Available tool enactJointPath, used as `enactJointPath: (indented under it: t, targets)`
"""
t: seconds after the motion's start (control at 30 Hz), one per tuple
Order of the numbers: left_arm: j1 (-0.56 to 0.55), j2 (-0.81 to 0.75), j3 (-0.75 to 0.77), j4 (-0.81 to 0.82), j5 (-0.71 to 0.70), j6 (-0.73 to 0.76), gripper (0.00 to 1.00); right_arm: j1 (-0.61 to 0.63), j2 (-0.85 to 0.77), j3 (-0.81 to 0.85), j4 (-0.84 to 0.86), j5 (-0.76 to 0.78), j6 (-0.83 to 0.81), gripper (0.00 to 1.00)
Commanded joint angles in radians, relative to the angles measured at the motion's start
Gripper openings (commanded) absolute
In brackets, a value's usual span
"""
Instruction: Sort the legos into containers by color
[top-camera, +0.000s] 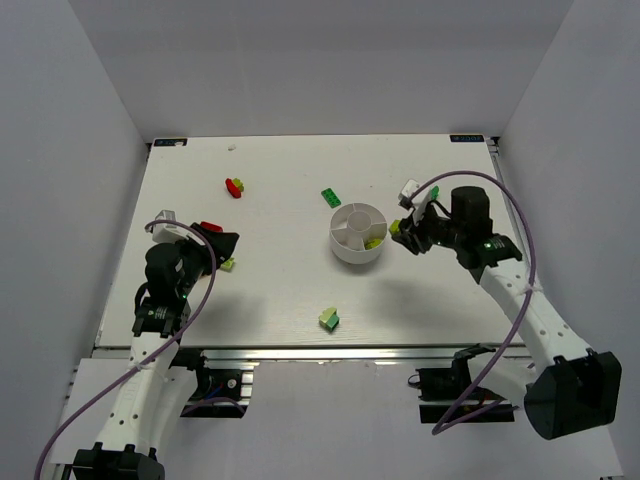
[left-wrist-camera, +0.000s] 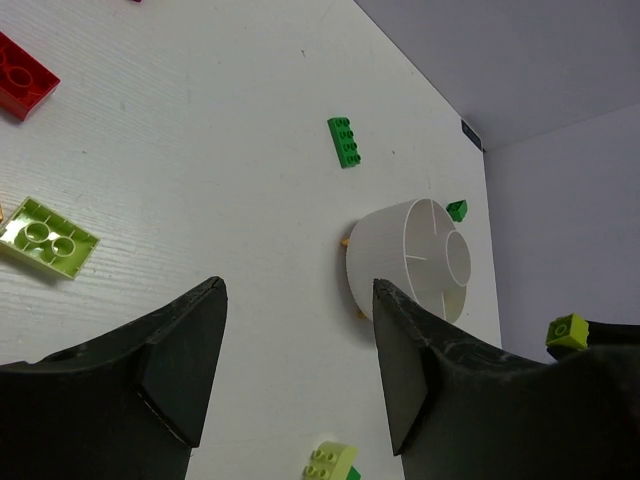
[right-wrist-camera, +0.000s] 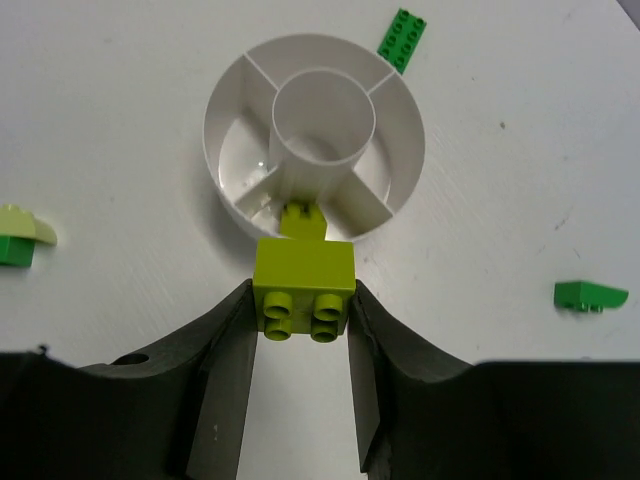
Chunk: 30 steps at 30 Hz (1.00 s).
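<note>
Small lime 2-by-2 studded plastic brick (right-wrist-camera: 304, 272) is up in the right tool (right-wrist-camera: 302, 300). The jaws are narrowed onto its 2 sides and the studs face the wrist camera. It sits just outside the rim of the round white divided plastic dish (right-wrist-camera: 238, 150), not over any wedge. And look, 1 little lime piece (right-wrist-camera: 302, 218) lies in the wedge nearest that tool.

Out on the white tabletop (top-camera: 270, 290), a long dark green brick (top-camera: 330, 197) lies just beyond the dish, and a small dark green wedge (right-wrist-camera: 590, 295) lies apart from it. A pale green piece stacked on green (top-camera: 329, 318) sits nearer the arms. A red piece (top-camera: 235, 187) is well off to the left.

Over there the left tool (left-wrist-camera: 297, 290) hangs with jaws spread wide, gripping nothing. A flat lime plate (left-wrist-camera: 48, 237) and a red brick (left-wrist-camera: 22, 75) lie near it.
</note>
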Motion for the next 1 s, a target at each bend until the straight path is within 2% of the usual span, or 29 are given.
enactJointPath:
  t: [0.0, 0.3, 0.6, 0.77, 0.87, 0.9, 0.97]
  targets:
    - [-0.003, -0.016, -0.003, -0.010, -0.016, 0.001, 0.70, 0.026, 0.063, 0.003, 0.183, -0.057, 0.090, 0.00]
    - [-0.003, -0.019, 0.005, -0.029, -0.033, 0.006, 0.70, 0.098, 0.200, 0.004, 0.309, -0.004, 0.133, 0.00]
    - [-0.003, -0.018, 0.008, -0.036, -0.043, 0.009, 0.70, 0.106, 0.261, -0.017, 0.308, 0.049, 0.112, 0.04]
    - [-0.003, -0.004, 0.010, -0.026, -0.045, 0.010, 0.70, 0.106, 0.275, -0.048, 0.329, 0.057, 0.107, 0.17]
    - [-0.003, 0.007, 0.011, -0.022, -0.042, 0.013, 0.70, 0.107, 0.299, -0.042, 0.329, 0.065, 0.112, 0.31]
    - [-0.002, 0.008, 0.013, -0.019, -0.042, 0.015, 0.70, 0.106, 0.309, -0.039, 0.329, 0.072, 0.115, 0.42]
    - [-0.003, 0.013, 0.014, -0.017, -0.039, 0.016, 0.70, 0.107, 0.313, -0.035, 0.329, 0.075, 0.115, 0.54]
